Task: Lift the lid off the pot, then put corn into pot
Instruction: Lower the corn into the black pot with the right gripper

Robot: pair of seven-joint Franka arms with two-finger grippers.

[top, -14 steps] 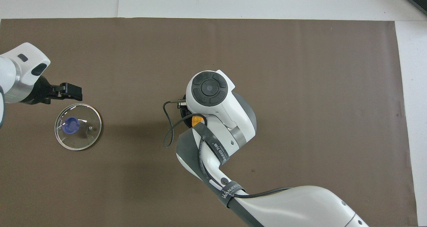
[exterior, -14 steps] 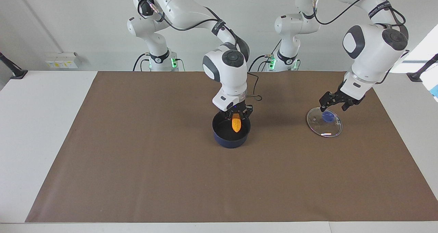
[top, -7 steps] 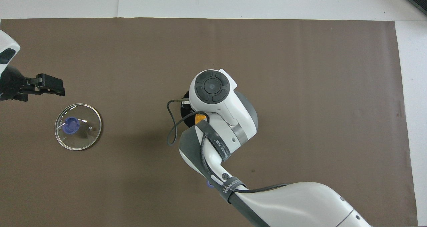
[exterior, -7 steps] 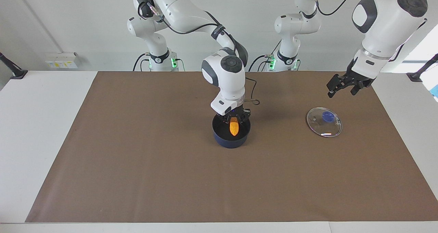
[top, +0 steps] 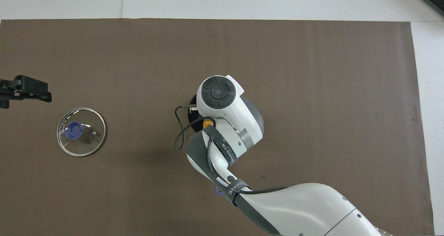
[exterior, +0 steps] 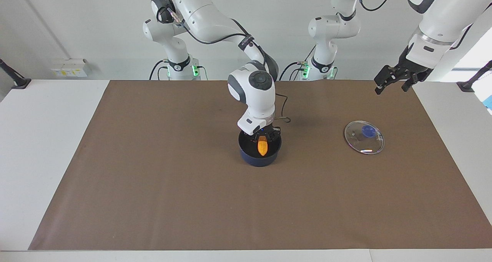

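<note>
The corn (exterior: pixel 262 146) hangs tip-down inside the pot (exterior: pixel 260 158) at mid-mat, clenched by the right gripper (exterior: pixel 263 137). The lid (exterior: pixel 364 137) lies flat at the pot's 3 o'clock in the facing view. The left gripper (exterior: pixel 397 78) waits high at the lid's 1 o'clock, fingers spread, holding nothing.

My white table (exterior: pixel 50 146) carries a brown mat (exterior: pixel 161 192) that covers nearly all of its top. On the mat, about mid-table, stands the dark blue pot (exterior: pixel 260 157). The glass lid (exterior: pixel 364 137) with its blue knob lies flat on the mat toward my left arm's end, well apart from the pot.
</note>
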